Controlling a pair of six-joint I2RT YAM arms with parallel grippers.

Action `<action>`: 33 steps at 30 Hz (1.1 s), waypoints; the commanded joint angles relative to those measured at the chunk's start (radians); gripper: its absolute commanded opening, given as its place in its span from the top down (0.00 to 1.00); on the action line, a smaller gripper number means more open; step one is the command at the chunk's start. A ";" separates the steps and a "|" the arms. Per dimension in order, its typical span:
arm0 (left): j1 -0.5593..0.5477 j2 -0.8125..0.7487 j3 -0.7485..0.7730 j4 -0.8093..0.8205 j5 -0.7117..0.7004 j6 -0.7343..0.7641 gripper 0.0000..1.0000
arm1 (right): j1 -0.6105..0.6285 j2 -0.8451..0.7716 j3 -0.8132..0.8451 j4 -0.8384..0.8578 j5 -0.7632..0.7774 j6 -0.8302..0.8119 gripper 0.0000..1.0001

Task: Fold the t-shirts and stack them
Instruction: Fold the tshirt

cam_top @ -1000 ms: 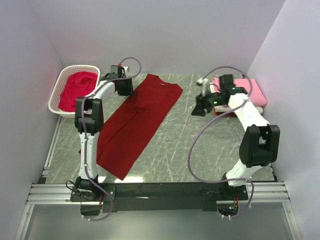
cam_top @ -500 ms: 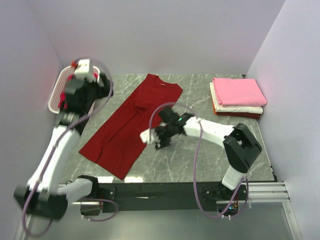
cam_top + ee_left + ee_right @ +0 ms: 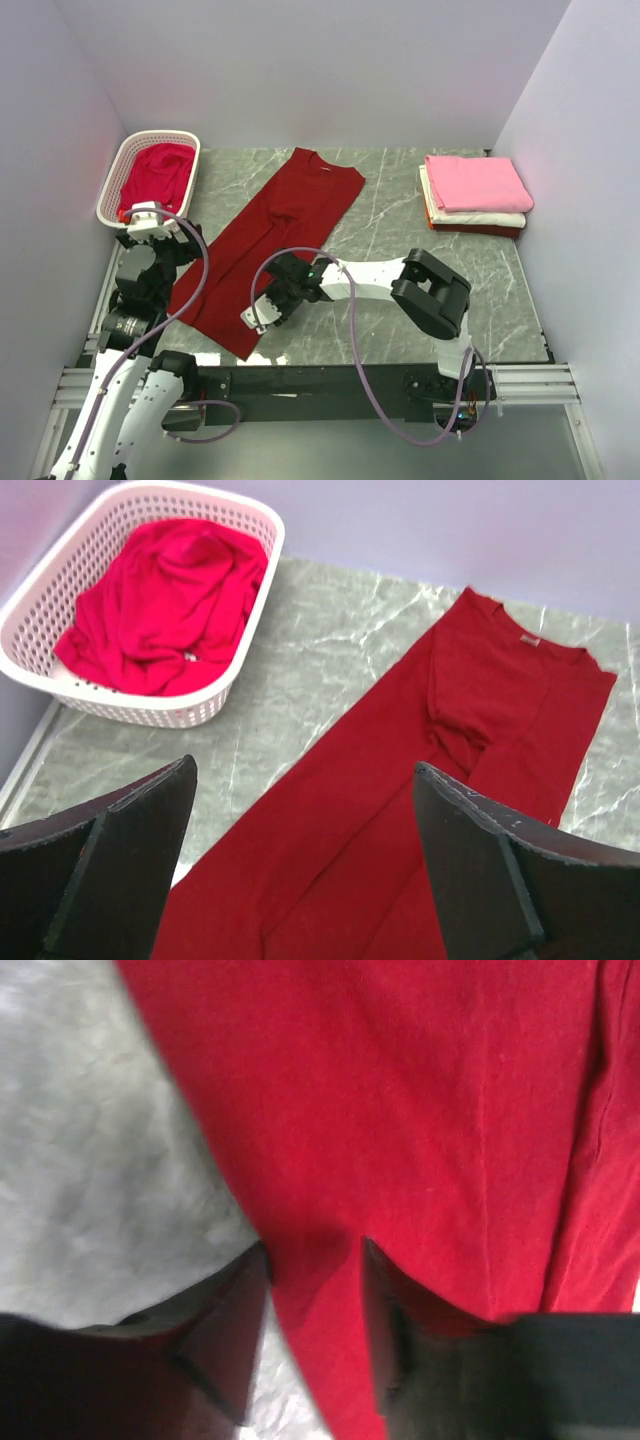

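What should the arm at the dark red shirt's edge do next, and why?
Probably close the right gripper on the dark red shirt: its open jaws sit at the shirt's edge, with nothing pinched yet, and folding needs a grip.

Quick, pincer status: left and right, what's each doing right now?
Left pincer: open wide, holding nothing.
Right pincer: open, straddling the edge of the dark red t-shirt, not clamped on it.
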 commanded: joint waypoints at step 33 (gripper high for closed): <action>-0.009 1.086 0.476 0.124 0.583 -0.417 0.25 | -0.889 -0.823 -0.505 -0.413 -0.278 -0.122 0.28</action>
